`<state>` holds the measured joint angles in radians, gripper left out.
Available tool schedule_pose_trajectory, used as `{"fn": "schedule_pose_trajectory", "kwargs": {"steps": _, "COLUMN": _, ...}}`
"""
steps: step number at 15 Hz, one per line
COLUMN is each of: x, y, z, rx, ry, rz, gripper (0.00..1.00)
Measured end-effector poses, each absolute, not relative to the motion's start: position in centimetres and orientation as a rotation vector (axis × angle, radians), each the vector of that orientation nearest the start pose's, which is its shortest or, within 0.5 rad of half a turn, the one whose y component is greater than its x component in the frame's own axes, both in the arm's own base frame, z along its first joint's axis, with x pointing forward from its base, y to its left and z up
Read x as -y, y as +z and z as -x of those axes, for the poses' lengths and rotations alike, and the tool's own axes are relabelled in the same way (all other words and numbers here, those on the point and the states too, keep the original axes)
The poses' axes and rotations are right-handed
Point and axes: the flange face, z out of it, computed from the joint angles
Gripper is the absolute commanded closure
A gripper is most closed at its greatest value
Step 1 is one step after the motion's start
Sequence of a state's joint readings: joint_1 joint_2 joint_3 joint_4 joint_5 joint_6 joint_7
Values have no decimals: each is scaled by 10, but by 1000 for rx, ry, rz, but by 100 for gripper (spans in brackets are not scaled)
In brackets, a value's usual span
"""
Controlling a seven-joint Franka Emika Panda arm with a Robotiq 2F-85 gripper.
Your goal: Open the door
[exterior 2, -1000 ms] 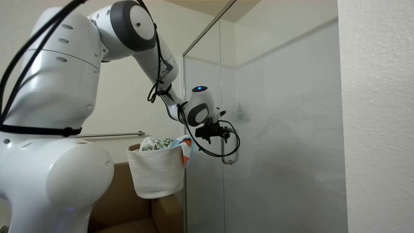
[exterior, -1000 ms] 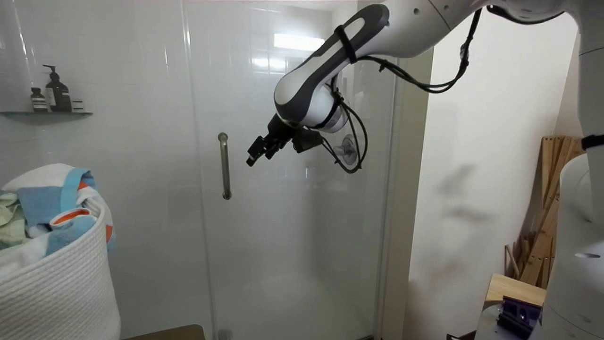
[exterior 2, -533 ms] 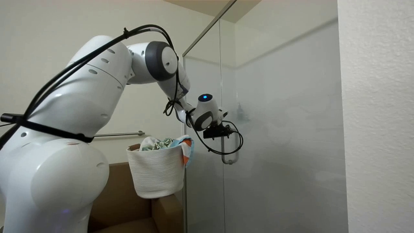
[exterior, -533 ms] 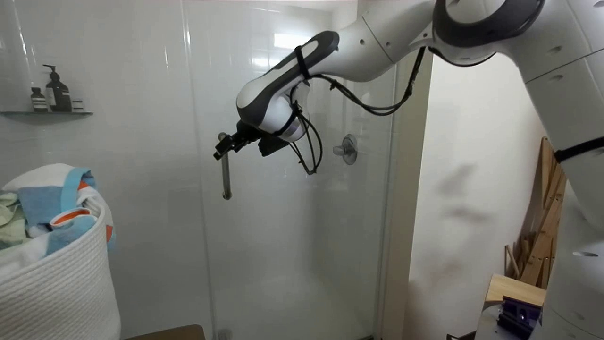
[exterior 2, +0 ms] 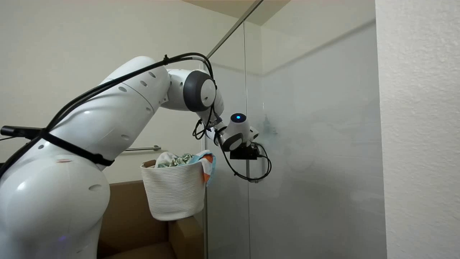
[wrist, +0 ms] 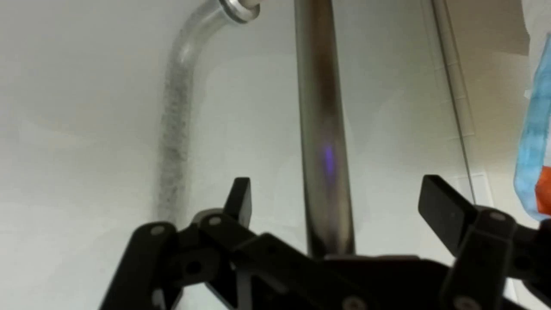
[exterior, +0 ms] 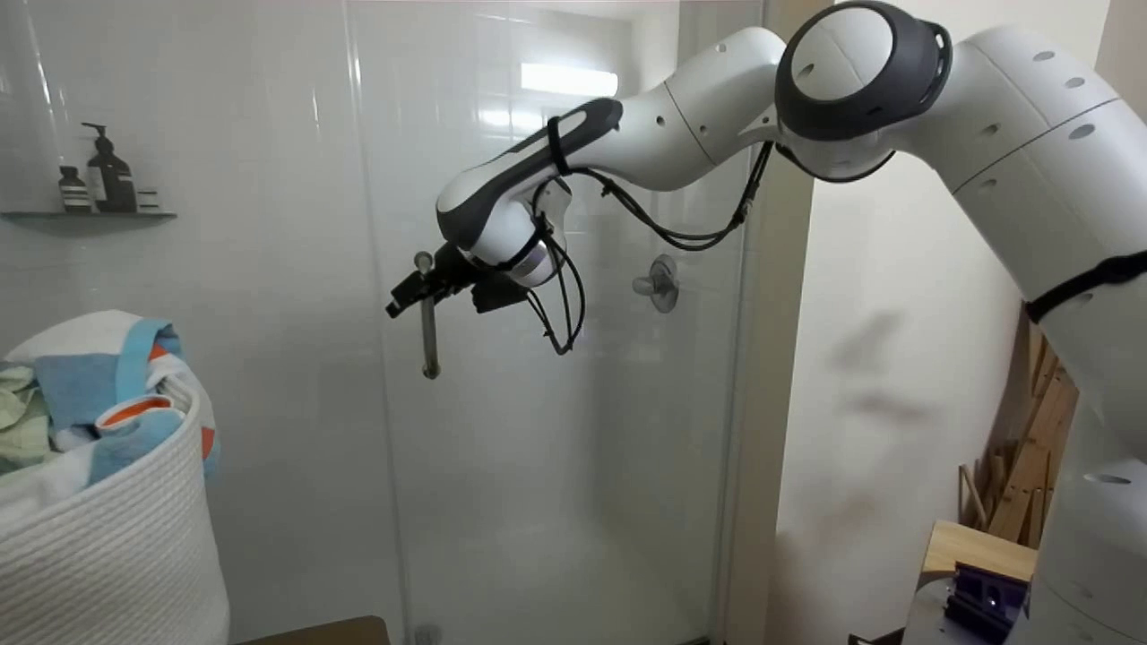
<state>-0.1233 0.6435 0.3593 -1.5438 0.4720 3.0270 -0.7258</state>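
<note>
The clear glass door (exterior: pixel 538 466) stands in line with the fixed glass panel; it also shows in an exterior view (exterior 2: pixel 309 172). Its vertical silver bar handle (exterior: pixel 429 339) is partly covered by my gripper (exterior: pixel 396 303), which is at the bar's upper part. In the wrist view, the bar (wrist: pixel 323 107) runs down between the two spread black fingers (wrist: pixel 338 200). There is a gap on each side, wider on the right, and neither finger touches it. The bar's lower visible end meets the gripper's palm edge; contact cannot be told. In an exterior view, the camera housing (exterior 2: pixel 244 152) hides the fingers.
A white woven basket (exterior: pixel 107 520) of towels stands left of the door, on a brown armchair (exterior 2: pixel 133 212). A towel (wrist: pixel 533 142) hangs near the right finger. A corner shelf (exterior: pixel 90 215) holds bottles behind the glass. A textured wall (exterior 2: pixel 413 126) borders the right.
The arm has reached forward to the handle, leftward in an exterior view. The fingers have gone from beside the bar to around it, and sank slightly in the last half second. The door has not moved.
</note>
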Motion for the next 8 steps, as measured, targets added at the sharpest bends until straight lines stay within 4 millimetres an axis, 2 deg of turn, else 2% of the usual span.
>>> {"fn": "schedule_pose_trajectory", "kwargs": {"steps": 5, "x": -71, "y": 383, "z": -748, "rx": 393, "ry": -1226, "rz": 2512, "gripper": 0}}
{"fn": "schedule_pose_trajectory", "kwargs": {"steps": 8, "x": -64, "y": 373, "z": -751, "rx": 371, "ry": -1153, "rz": 2451, "gripper": 0}}
